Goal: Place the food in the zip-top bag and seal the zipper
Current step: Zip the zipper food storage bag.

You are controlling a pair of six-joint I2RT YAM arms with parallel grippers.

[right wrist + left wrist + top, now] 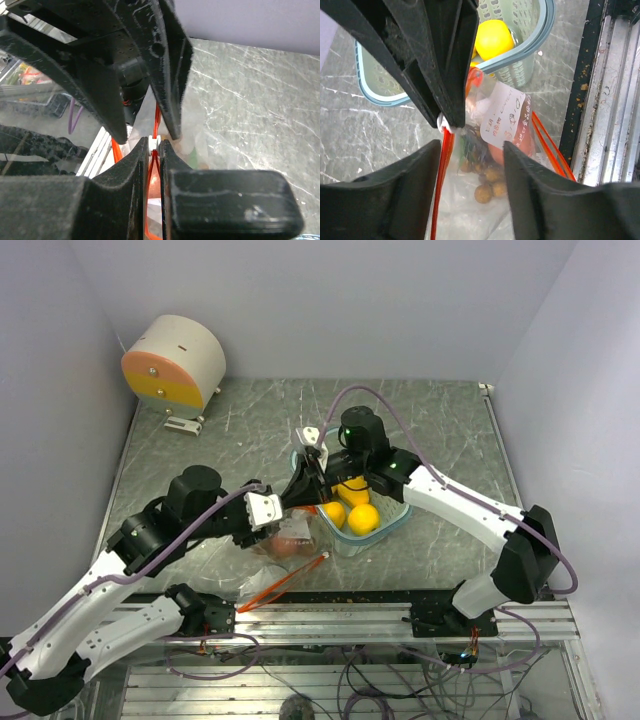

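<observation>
The clear zip-top bag [285,545] with an orange zipper [443,170] lies just left of the light-blue basket [397,520]. Through the plastic show a brown grape bunch [487,185] and a dark red fruit [517,142] behind a white label. Yellow fruits [362,518] sit in the basket, one seen close up [492,37]. My right gripper [156,144] is shut on the white zipper slider [447,125] at the bag's top edge. My left gripper [471,146] is open, its fingers on either side of the bag's mouth, facing the right gripper's fingers.
A round cream and orange device [175,362] stands at the back left of the grey marbled table. An aluminium rail [610,125] runs along the table's near edge, close to the bag. Side walls close in the table on both sides.
</observation>
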